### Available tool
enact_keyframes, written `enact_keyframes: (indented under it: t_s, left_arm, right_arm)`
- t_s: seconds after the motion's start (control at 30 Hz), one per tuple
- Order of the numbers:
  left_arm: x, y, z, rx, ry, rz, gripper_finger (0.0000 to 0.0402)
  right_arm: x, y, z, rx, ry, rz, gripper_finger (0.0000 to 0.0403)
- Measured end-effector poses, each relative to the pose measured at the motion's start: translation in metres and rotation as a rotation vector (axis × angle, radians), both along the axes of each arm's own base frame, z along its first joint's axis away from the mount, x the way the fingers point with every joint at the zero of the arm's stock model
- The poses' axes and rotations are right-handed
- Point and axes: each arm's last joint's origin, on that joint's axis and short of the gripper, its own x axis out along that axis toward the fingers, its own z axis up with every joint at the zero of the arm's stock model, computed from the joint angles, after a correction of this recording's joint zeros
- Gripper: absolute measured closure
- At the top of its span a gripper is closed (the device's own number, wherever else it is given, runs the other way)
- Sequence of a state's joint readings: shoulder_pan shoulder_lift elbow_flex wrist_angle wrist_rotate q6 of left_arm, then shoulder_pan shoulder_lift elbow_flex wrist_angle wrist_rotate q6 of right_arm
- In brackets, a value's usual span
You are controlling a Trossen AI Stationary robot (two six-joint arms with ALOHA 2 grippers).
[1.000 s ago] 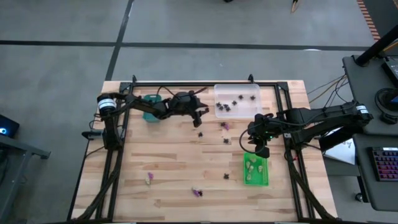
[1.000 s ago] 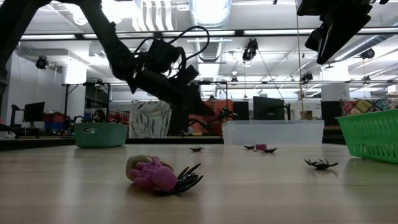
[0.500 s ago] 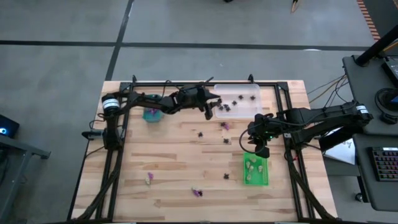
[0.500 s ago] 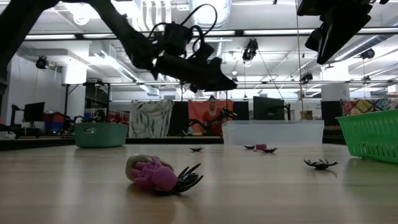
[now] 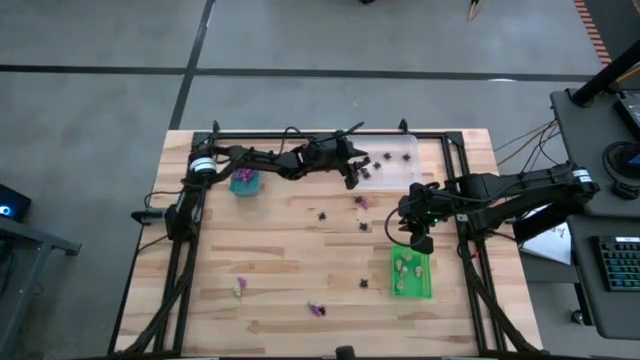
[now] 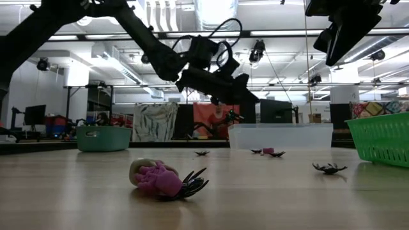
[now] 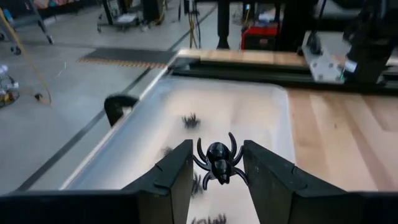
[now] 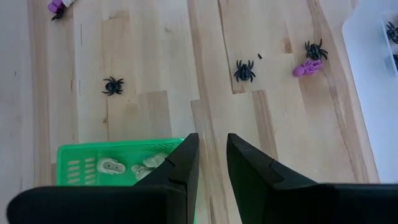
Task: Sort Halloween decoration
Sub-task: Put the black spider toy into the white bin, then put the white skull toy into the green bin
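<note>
My left gripper [image 5: 357, 174] hovers over the left end of the clear tray [image 5: 398, 148], shut on a black spider [image 7: 217, 163]. Several black spiders [image 7: 190, 120] lie in that tray. My right gripper [image 5: 417, 243] hangs open over the far end of the green tray [image 5: 412, 292], where cream trinkets [image 8: 112, 167] lie, and nothing is between its fingers [image 8: 186, 168]. Loose black spiders [image 5: 322, 214] and purple pieces [image 5: 362, 201] lie on the wooden table. The teal tray [image 5: 245, 184] holds purple pieces. My left gripper pinches the black spider by the two sides of its body [image 7: 217, 168] between its two fingers [image 7: 177, 174], with the legs splayed out against them. The fingers come from the table's left, nearly level and tipped slightly down. The spider hangs clear above the clear tray.
More trinkets lie toward the near edge: a cream and purple pair [image 5: 238, 287], a purple one with a spider [image 5: 317, 309] and a lone spider [image 5: 364, 283]. A black metal frame [image 5: 300, 133] runs round the table top.
My left gripper has gone toward the table's right and far edge and a little up, from just left of the clear tray to over the clear tray's left end, staying shut on the black spider. The teal tray now shows uncovered.
</note>
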State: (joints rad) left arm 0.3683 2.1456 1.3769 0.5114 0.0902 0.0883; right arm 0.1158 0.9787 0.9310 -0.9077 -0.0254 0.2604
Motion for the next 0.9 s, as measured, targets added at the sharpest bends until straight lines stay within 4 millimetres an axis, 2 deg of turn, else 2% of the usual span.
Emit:
enact_keyframes:
  t_s: [0.27,0.6,0.7,0.9]
  left_arm:
    - [0.001,0.004,-0.007,-0.023,0.075,0.060,0.0274]
    - [0.002,0.004,-0.004,-0.021,0.095,0.057,0.0208]
    - [0.001,0.000,0.006,-0.028,0.116,0.050,0.0200]
    - [-0.004,-0.015,0.039,-0.044,0.145,0.024,0.0202]
  right_arm:
    - [0.000,0.000,0.000,-0.006,-0.002,0.009,0.0330]
    - [0.001,0.000,0.000,-0.001,-0.009,0.002,0.0330]
    - [0.001,0.000,0.000,0.012,-0.007,-0.020,0.0330]
    - [0.003,0.000,0.002,0.062,-0.024,-0.132,0.0330]
